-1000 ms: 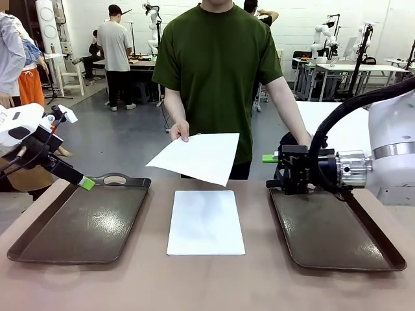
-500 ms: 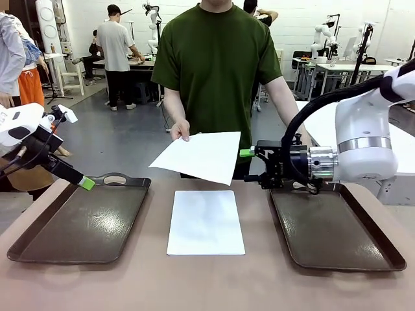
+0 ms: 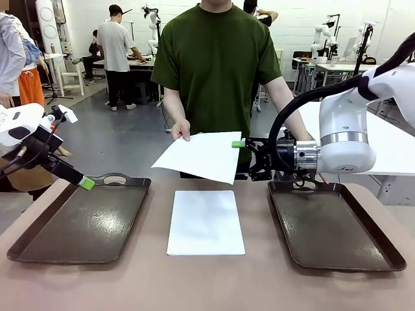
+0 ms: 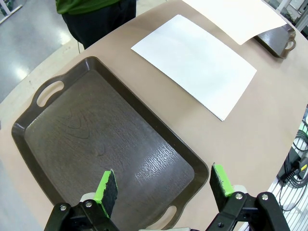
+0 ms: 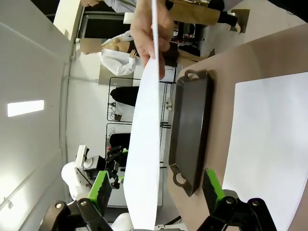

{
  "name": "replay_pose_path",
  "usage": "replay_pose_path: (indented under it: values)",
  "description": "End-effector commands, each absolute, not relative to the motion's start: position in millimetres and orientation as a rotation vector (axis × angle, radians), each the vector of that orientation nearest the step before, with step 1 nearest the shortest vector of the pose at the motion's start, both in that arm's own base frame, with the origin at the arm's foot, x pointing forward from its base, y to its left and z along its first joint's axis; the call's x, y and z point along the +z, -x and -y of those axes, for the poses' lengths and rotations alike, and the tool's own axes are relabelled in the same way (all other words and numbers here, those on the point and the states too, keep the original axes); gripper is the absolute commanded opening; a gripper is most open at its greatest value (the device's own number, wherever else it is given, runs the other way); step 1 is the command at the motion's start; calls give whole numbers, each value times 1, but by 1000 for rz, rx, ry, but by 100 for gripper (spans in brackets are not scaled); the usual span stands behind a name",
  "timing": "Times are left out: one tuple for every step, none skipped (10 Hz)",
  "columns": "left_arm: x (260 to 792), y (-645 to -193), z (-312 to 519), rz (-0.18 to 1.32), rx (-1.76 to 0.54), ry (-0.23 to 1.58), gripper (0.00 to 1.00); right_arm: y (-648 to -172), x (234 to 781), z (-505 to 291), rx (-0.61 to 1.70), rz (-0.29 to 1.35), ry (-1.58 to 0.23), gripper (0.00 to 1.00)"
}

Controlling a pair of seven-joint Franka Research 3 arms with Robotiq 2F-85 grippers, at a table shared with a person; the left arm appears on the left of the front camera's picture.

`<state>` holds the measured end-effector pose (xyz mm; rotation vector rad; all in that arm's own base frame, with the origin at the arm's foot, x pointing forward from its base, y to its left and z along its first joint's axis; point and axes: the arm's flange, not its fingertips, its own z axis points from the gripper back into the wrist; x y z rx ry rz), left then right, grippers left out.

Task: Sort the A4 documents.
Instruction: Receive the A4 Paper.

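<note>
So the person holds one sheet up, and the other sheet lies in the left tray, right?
Not quite. The person does hold one sheet up, but the other sheet lies on the table, between the left tray and the right tray. The front view shows it.

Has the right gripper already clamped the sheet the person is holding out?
No: in the right wrist view the held-out sheet stands edge-on between the green pads of the right gripper, which are wide apart.
</note>
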<state>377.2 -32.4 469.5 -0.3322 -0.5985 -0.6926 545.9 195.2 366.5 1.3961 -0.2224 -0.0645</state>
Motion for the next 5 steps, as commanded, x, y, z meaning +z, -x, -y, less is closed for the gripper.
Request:
replay_pose_path:
  values:
    - [467,-378,29,615,-703,339,100,-554,367,-211,-119,208,-1421,100]
    - [467,-378,29,615,-703,339,100,-555,367,-214,-129,202,-1433,100]
    - [467,-378,29,615,-703,339,100,-556,369,-216,-136,202,-1448,100]
    - [467,-378,29,615,-703,339,100,-558,371,-219,-151,198,-1472,100]
    - [467,-378,29,615,-703,339,100,-558,372,-221,-179,196,-1488,100]
